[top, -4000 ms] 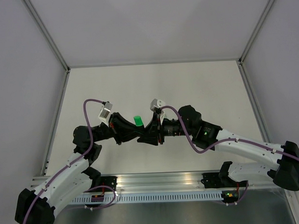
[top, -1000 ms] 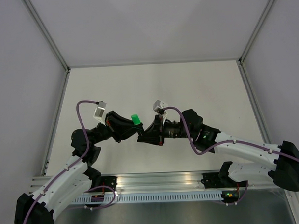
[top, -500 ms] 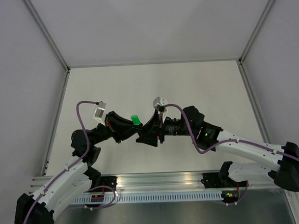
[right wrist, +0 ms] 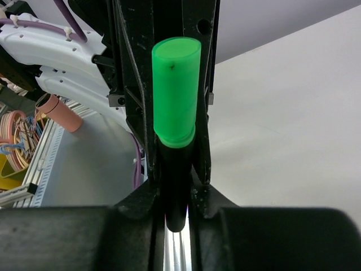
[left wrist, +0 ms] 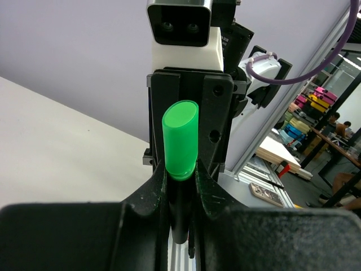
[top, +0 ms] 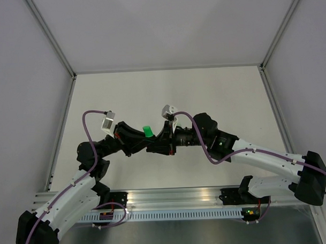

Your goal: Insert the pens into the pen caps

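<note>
Right arm has edged slightly toward the left one, and the capped pen is between them.
The left fingers point(left wrist: 153, 189) are clenched on the dark pen point(left wrist: 179, 212) just under its green cap point(left wrist: 180, 135), and the right fingers point(right wrist: 204, 195) grasp the same barrel, aloft over the desk point(top: 205, 94), nearer its near edge. It is likely light, stiff, smooth plastic: hold the barrel, not the cap, and push straight along its axis lest it slip.

one dark pen point(left wrist: 179, 217), one green cap point(left wrist: 180, 135), one left claw point(left wrist: 180, 172), one right claw point(right wrist: 176, 189).
</note>
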